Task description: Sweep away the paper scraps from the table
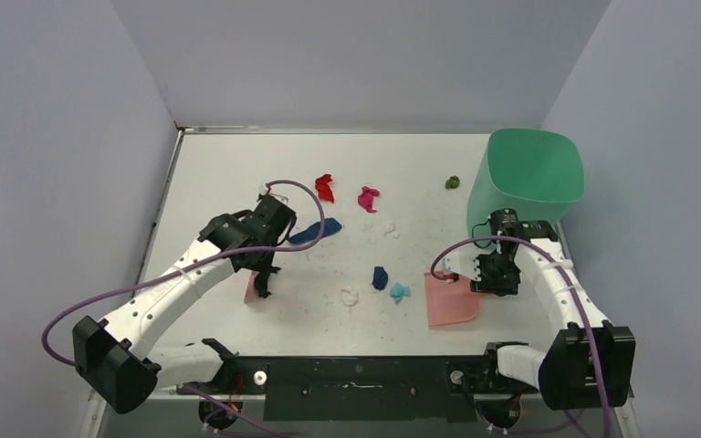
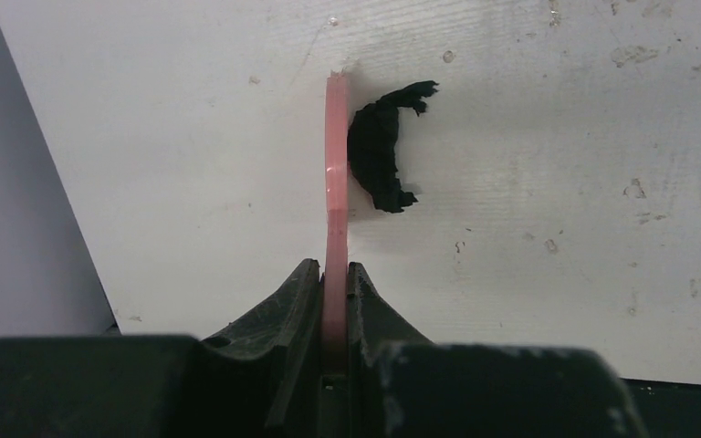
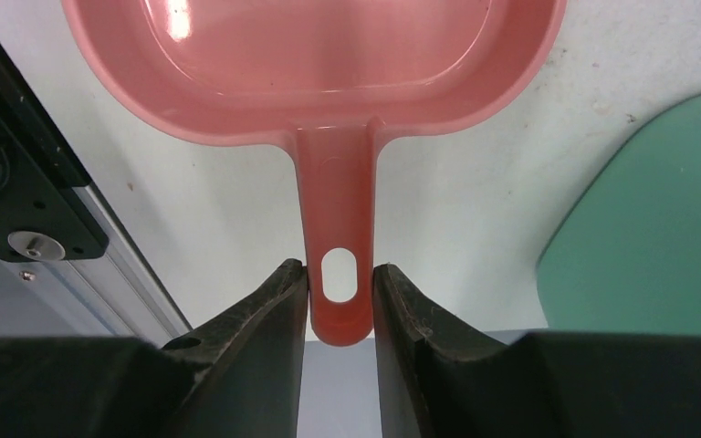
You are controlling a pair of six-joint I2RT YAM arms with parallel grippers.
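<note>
The left gripper (image 2: 333,269) is clamped on the thin pink brush (image 2: 336,173), seen edge-on and held well above the left of the table (image 1: 228,173). With so narrow a hold, the brush could be twisted in the jaws if dragged hard. The paper scraps (image 1: 380,277) are scattered across the middle of the table, well apart. Light bits could be flicked past the pink dustpan (image 1: 450,301), and the green scrap (image 1: 453,182) at the far right could be missed. The right gripper (image 3: 340,274) is closed on the dustpan's handle. If the lip is tilted up, scraps could be pushed underneath. The surface is flat, white and faintly speckled. A green bin (image 1: 529,178) stands at the far right, and plain grey walls enclose three sides.
</note>
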